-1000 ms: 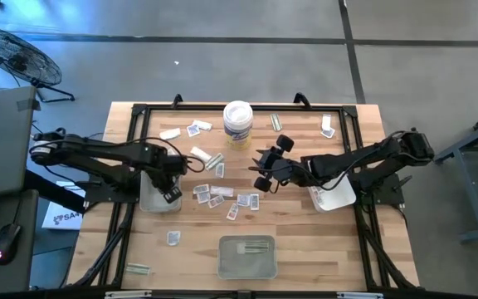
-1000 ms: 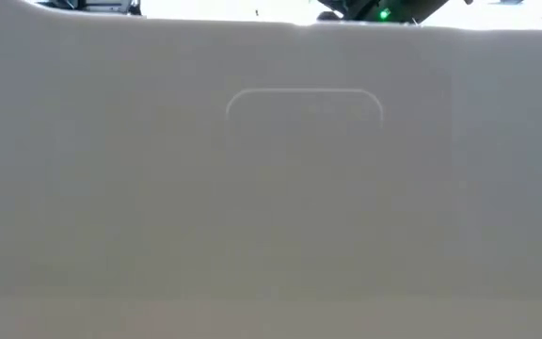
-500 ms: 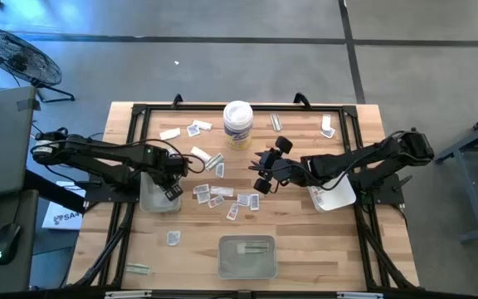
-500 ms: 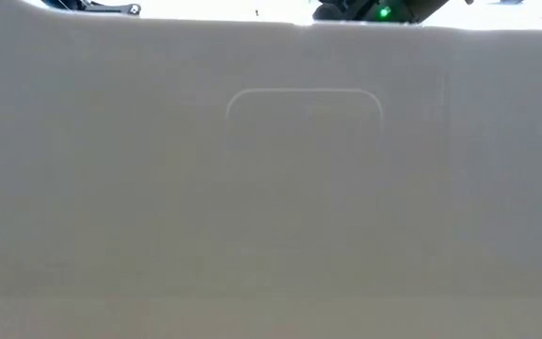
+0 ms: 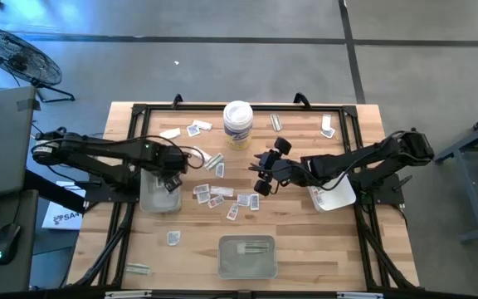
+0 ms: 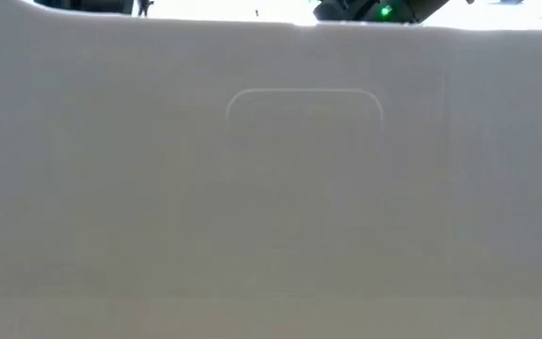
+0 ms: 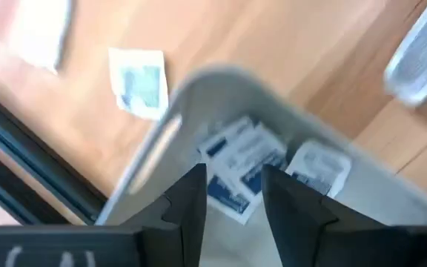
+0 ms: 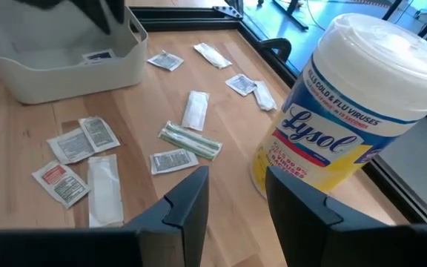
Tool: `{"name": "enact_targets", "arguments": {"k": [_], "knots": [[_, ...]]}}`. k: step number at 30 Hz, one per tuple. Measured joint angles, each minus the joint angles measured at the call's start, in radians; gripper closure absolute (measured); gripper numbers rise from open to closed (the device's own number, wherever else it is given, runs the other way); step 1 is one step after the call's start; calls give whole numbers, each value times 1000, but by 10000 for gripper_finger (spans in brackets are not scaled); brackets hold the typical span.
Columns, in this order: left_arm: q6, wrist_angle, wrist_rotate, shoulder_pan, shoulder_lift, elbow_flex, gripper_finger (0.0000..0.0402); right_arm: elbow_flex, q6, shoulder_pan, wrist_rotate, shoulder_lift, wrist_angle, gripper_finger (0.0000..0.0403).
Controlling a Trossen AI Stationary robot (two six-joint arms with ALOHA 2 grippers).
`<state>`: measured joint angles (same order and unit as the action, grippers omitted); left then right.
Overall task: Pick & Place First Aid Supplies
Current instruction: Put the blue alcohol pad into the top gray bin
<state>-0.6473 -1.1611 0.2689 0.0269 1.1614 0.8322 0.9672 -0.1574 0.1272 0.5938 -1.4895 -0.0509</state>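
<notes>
Small white first aid packets (image 5: 225, 199) lie scattered mid-table, with more near the far edge (image 5: 197, 128). My left gripper (image 5: 172, 180) hangs open over the grey tray (image 5: 150, 199) at the left. In the left wrist view its fingers (image 7: 232, 196) are empty, and several blue-printed packets (image 7: 236, 167) lie flat on the tray's bottom. My right gripper (image 5: 263, 173) hovers open at mid-table beside the white tub (image 5: 237, 123), with nothing between its fingers (image 8: 234, 194). Packets (image 8: 80, 141) lie on the wood beyond it.
The yellow-labelled tub (image 8: 347, 111) stands close to my right gripper. A second tray (image 5: 335, 198) sits at the right and a third (image 5: 247, 257) at the near edge, holding strips. Black frame rails (image 5: 131, 124) border the table. A pale wall (image 6: 271, 188) fills the low view.
My left gripper has drawn back a little toward the table's far edge above the left tray. My right gripper has stayed where it was.
</notes>
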Motion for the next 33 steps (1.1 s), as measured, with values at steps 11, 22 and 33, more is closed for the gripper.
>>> {"name": "enact_targets", "arguments": {"k": [11, 22, 33], "knots": [[164, 278, 0, 198, 5, 127, 275, 0, 0, 2, 0, 0, -1, 274], [375, 642, -129, 586, 237, 69, 275, 0, -16, 59, 0, 0, -19, 274], [795, 773, -437, 799, 452, 132, 275, 0, -67, 95, 1, 0, -39, 274]]}}
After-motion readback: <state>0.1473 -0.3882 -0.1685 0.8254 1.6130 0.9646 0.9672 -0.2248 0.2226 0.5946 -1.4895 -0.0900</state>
